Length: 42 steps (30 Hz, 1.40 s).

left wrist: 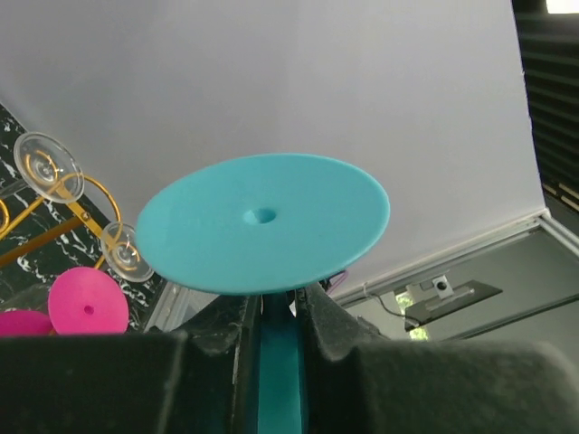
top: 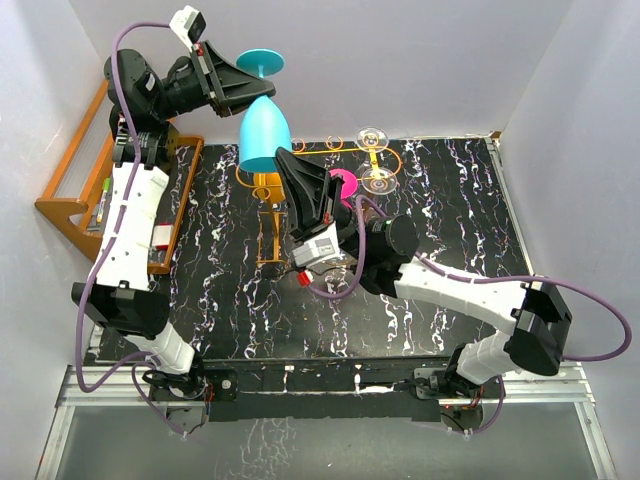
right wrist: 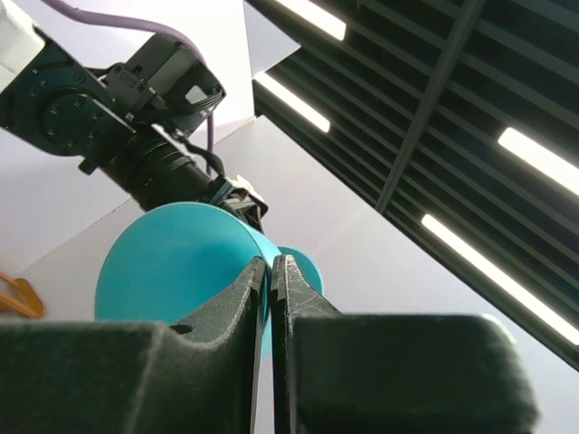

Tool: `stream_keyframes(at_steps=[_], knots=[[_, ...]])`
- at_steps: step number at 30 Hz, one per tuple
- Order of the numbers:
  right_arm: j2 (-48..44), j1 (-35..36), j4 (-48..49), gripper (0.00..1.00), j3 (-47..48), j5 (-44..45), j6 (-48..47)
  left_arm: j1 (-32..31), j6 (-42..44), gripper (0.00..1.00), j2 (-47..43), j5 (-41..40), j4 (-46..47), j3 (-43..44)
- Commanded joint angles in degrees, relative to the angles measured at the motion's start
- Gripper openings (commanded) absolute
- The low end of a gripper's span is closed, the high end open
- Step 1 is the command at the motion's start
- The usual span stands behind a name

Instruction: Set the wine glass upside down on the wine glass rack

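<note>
The teal wine glass [top: 263, 135] hangs upside down in the air above the back left of the table, foot [top: 260, 63] uppermost. My left gripper [top: 243, 88] is shut on its stem; in the left wrist view the stem [left wrist: 276, 362] runs between the jaws under the round foot [left wrist: 262, 221]. My right gripper [top: 286, 162] is shut on the bowl's rim, and the bowl [right wrist: 172, 262] fills the left of the right wrist view at the fingertips [right wrist: 270, 267]. The orange-gold wire wine glass rack [top: 268, 185] stands below the glass and shows in the left wrist view [left wrist: 86, 212].
Two clear glasses [top: 372, 137] [top: 378, 180] and a pink glass [top: 345, 185] hang upside down on the rack's right part. A brown wooden stepped rack [top: 75, 190] stands at the left table edge. White walls close in behind and at the sides.
</note>
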Motion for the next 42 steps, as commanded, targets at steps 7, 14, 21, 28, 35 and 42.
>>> stream_keyframes(at_steps=[7,14,21,28,35,42], knots=[[-2.40,0.06,-1.55,0.08,-2.54,0.99,3.74,-0.47,1.85,0.00,-3.73,3.83,5.92,6.24],[-8.26,0.01,-10.58,0.24,-5.69,-4.87,11.42,-0.45,35.66,0.00,-9.65,2.48,-14.68,13.88],[-13.49,0.03,-21.05,0.48,-7.27,-6.78,13.97,-0.49,55.98,0.00,-17.95,0.57,-27.75,7.32],[-20.81,0.05,-32.54,0.98,-8.77,-8.14,17.81,-0.47,75.40,0.00,-20.90,-0.01,-44.14,4.36],[-26.25,0.00,-39.19,0.99,-8.19,-6.75,23.96,-0.49,87.34,0.00,-21.24,0.74,-57.90,2.48],[-24.50,0.05,-54.93,0.72,-0.95,-7.85,17.87,-0.49,101.86,0.00,-22.53,1.29,-72.42,-1.08]])
